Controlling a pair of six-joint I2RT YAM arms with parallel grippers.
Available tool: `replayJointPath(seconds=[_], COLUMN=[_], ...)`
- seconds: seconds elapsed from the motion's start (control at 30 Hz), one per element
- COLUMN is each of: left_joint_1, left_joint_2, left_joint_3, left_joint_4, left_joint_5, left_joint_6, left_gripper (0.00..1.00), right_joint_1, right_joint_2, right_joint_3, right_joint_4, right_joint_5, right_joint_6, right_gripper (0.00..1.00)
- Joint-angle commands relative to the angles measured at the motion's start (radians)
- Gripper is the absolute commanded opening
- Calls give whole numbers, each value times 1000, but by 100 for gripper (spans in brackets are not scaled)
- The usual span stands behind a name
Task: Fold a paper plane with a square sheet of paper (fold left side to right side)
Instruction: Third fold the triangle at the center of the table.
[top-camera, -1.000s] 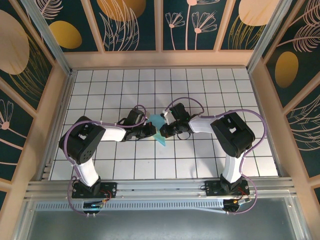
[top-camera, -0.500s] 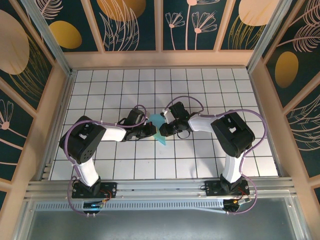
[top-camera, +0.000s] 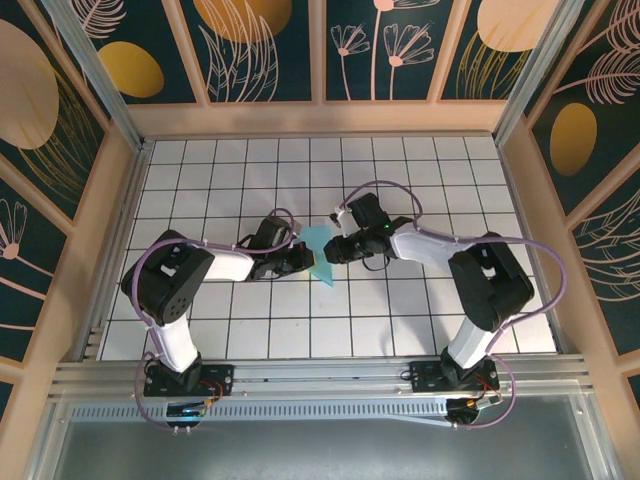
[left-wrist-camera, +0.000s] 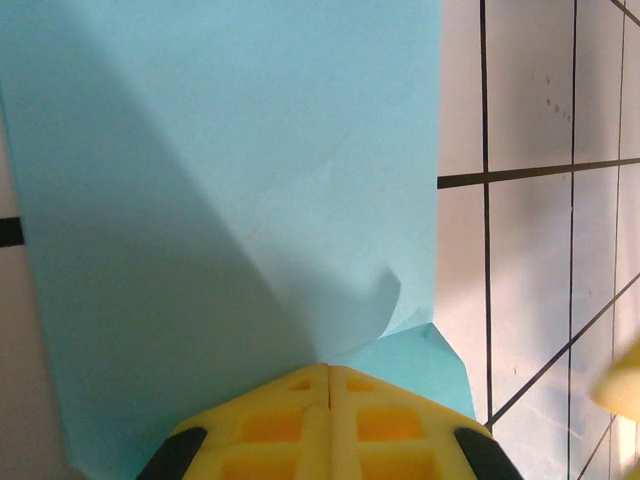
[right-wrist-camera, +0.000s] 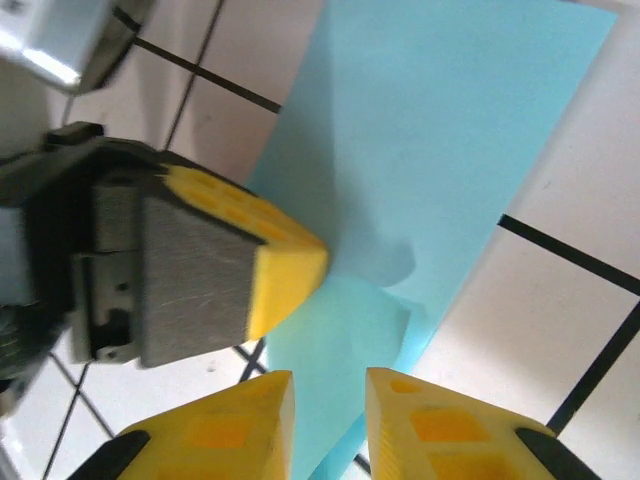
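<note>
— How many sheets do you have out there?
— One. I count a single piece of light-blue paper on one gridded table.
— And arms?
— Two: the left arm and the right arm, on two base mounts. One gripper apiece, so two: the left gripper and the right gripper. I count one purple cable per arm, two altogether.
— Fingertips?
— On my left wrist camera I count two yellow fingertips of its own, plus some yellow of the right gripper's at the right edge. On the right wrist camera I count three: two of its own, plus one of the left gripper's.
</note>
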Motion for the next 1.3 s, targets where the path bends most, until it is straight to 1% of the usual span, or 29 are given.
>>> replayJointPath(seconds=[0.0, 0.07, 0.17, 0.27, 0.43, 0.57, 0.77, 1.27], left_joint_1=[-3, -3, -2, -3, -2, -2, -3, -3], left_joint_2=[65, 66, 64, 65, 65, 60, 60, 64], left_joint_3=[-13, -11, -12, -11, -10, -8, -8, -2], left_joint_4=[-108, -108, -109, -109, -114, -120, -122, -124], left_joint_5=[-73, -74, -77, -79, -78, -79, -80, -83], left_joint_6=[13, 12, 12, 11, 12, 15, 16, 17], left_gripper=[0, 0, 0, 0, 0, 0, 0, 0], right_joint_1=[-3, 0, 11, 26, 34, 34, 34, 42], right_joint_2=[-40, -34, -17, 7, 49, 72, 96, 117], right_joint_3=[4, -9, -36, -54, -70, -76, -92, -147], right_joint_4=[-57, -38, 11, 50, 74, 107, 109, 141], right_joint_5=[-107, -191, -272, -296, -265, -266, -254, -255], right_joint_6=[36, 69, 123, 156, 176, 197, 195, 211], right_gripper=[12, 1, 0, 0, 0, 0, 0, 0])
